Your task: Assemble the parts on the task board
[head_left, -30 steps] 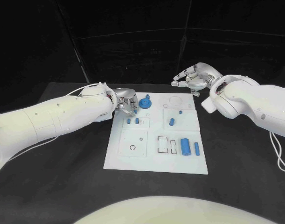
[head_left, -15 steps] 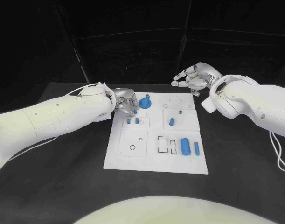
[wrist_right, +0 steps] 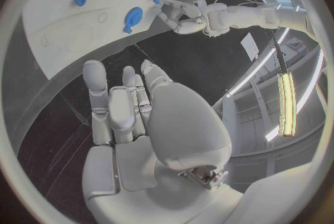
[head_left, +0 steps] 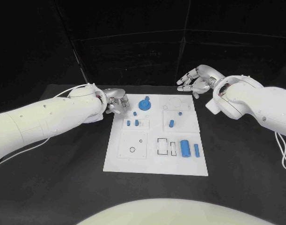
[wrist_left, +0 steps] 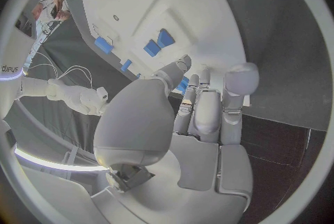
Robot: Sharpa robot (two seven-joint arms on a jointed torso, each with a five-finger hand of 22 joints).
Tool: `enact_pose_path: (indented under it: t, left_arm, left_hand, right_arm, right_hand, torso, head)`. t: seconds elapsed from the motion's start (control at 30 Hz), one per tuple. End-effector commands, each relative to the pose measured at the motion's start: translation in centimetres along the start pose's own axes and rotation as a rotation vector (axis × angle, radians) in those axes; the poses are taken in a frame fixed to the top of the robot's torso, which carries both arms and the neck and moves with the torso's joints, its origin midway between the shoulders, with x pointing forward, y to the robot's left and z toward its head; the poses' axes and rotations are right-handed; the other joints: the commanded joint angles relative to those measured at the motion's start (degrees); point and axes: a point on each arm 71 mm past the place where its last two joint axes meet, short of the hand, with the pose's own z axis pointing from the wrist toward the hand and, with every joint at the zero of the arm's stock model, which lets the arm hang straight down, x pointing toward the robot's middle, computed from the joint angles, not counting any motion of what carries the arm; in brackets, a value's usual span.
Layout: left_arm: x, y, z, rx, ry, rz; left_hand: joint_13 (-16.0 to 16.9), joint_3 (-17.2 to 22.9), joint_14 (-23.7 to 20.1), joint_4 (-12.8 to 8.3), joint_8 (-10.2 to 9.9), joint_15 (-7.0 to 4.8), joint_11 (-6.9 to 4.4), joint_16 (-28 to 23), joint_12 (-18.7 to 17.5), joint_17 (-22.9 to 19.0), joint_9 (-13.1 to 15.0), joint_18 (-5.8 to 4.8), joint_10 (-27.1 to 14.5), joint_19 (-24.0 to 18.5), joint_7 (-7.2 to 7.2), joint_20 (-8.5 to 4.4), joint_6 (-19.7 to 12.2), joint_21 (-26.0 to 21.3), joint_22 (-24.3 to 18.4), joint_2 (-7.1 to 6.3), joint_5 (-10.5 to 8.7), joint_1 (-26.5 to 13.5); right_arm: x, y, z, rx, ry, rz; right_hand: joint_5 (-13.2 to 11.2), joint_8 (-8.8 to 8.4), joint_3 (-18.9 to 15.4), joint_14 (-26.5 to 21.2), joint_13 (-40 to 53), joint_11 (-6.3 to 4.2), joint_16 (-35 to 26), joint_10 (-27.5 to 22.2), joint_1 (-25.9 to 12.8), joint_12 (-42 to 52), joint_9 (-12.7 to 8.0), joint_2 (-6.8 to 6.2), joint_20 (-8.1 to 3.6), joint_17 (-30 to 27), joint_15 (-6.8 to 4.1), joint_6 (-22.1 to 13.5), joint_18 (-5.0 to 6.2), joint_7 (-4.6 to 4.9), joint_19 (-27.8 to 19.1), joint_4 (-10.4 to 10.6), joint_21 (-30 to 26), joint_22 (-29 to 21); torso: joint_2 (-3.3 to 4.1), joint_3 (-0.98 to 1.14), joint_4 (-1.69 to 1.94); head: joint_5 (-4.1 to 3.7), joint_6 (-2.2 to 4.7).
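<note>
Blue parts lie scattered on the white task board at mid-table. Left hand hovers just off the board's far left corner, fingers apart, holding nothing. Right hand hangs beyond the far edge, fingers loosely spread, empty.

The task board at the frame's centre is white, marked with thin dark outlines. Its parts are blue. The worktop around it is black.
</note>
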Motion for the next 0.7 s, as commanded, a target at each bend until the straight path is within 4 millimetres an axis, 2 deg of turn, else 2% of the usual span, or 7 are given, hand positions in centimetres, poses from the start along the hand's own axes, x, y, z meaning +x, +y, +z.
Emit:
enact_pose_path:
  t: [0.03,0.1,0.17,0.3,0.33,0.47,0.7]
  left_arm:
    - [-1.2,0.4,-0.6,0.029,-0.053,-0.157]
    - [-1.9,1.0,-1.2,0.043,-0.089,-0.262]
    - [-2.7,1.4,-1.7,0.074,-0.142,-0.399]
    - [-3.6,1.8,-2.4,0.134,-0.226,-0.642]
    - [-3.7,1.8,-2.6,0.152,-0.242,-0.702]
    - [-3.9,1.4,-3.2,0.233,-0.261,-0.881]
    - [-3.9,0.5,-3.8,0.318,-0.278,-1.068]
  left_hand:
    - [0.3,0.0,0.1,0.3,0.5,0.31,-0.2,-0.2,0.9,0.0,0.1,-0.16,1.5,-0.4,-0.02,-0.1,0.9,-0.2,-0.1,0.53,0.03,0.2]
    - [0.4,0.2,-0.1,0.4,1.0,0.26,-0.3,-0.3,1.5,-0.3,0.2,-0.06,2.5,-0.6,0.01,-0.13,1.7,-0.7,-0.6,0.66,0.0,0.1]
    - [0.5,0.0,-0.8,0.9,1.5,0.26,-0.31,-1.3,2.1,-2.4,0.3,0.39,3.5,-1.5,0.2,-0.08,2.7,-3.2,-3.3,0.75,-0.03,-0.5]
    - [0.2,-0.2,-5.4,1.2,1.7,0.6,-0.05,-7.3,2.2,-13.3,0.0,2.26,3.1,-6.4,0.46,0.17,2.9,-13.9,-14.2,0.91,-0.05,-0.6]
    - [0.2,-0.2,-6.6,1.2,1.8,0.66,-0.01,-8.7,2.3,-15.8,0.0,2.42,3.0,-7.2,0.47,0.26,3.0,-15.1,-15.2,1.01,-0.05,-0.5]
    - [0.3,-0.1,-10.4,1.2,2.2,0.63,-0.2,-13.0,2.9,-23.0,0.0,2.48,3.5,-9.2,0.17,0.38,3.7,-16.8,-16.1,1.65,-0.05,-0.1]
    - [0.4,-0.1,-11.6,1.2,2.2,0.62,-0.34,-14.0,3.6,-24.6,0.0,2.5,4.2,-9.9,0.18,0.4,3.7,-17.6,-16.5,2.01,-0.04,0.2]
  right_arm:
    - [0.3,0.1,-0.1,-0.034,0.073,-0.228]
    - [0.4,0.1,-0.1,-0.05,0.087,-0.317]
    - [0.6,0.0,-0.3,-0.068,0.093,-0.404]
    - [1.0,0.0,-0.6,-0.093,0.096,-0.519]
    - [1.2,-0.1,-0.6,-0.099,0.097,-0.545]
    - [1.9,-0.2,-0.9,-0.115,0.105,-0.625]
    - [3.6,-0.9,-1.2,-0.122,0.128,-0.69]
  right_hand:
    - [-1.7,0.09,3.4,0.6,-6.4,0.23,-0.3,3.8,0.6,-7.5,-0.3,-1.19,0.02,0.0,-0.1,1.8,0.37,-0.34,1.5,-1.2,0.8,1.2]
    - [-1.9,-0.03,5.4,0.8,-8.9,0.02,-0.2,5.4,0.5,-10.6,-0.5,-1.92,-0.05,0.2,-0.01,2.7,0.31,-0.5,2.1,-1.9,1.2,2.0]
    - [-2.1,-0.16,6.7,0.9,-10.5,0.0,-0.2,6.1,0.2,-12.7,-0.5,-2.63,0.03,0.3,-0.01,3.3,0.2,-0.51,2.2,-2.4,1.3,2.2]
    - [-2.3,-0.57,7.8,1.0,-12.1,0.02,0.0,5.8,-0.3,-14.8,-0.6,-3.73,0.15,0.6,0.22,3.6,0.19,-0.75,2.3,-2.8,1.3,2.2]
    - [-2.4,-0.67,7.9,1.0,-12.3,0.05,-0.1,5.7,-0.5,-15.1,-0.6,-3.94,0.17,0.5,0.26,3.6,0.2,-0.77,2.3,-2.8,1.2,2.2]
    - [-2.7,-1.31,8.7,1.1,-13.6,0.33,-0.2,5.2,-1.2,-16.4,-0.6,-4.82,0.34,0.4,0.5,3.2,0.22,-0.66,2.1,-2.8,1.1,2.0]
    - [-3.2,-3.08,10.1,1.0,-16.0,1.08,-0.4,3.8,-2.4,-18.8,-0.7,-6.28,0.81,0.1,1.08,1.7,0.25,-0.12,2.0,-2.9,0.9,1.6]
  torso:
    - [0.0,0.01,-0.01]
    - [-0.03,0.0,-0.02]
    - [-0.01,0.0,0.04]
    - [0.08,-0.05,0.11]
    - [0.04,-0.07,0.08]
    - [-0.03,-0.11,-0.07]
    - [0.08,-0.08,-0.01]
  head:
    - [-0.4,0.42]
    - [-1.02,0.63]
    - [-2.26,1.06]
    - [-3.07,1.31]
    - [-3.23,1.4]
    - [-3.42,1.5]
    - [-4.43,1.61]
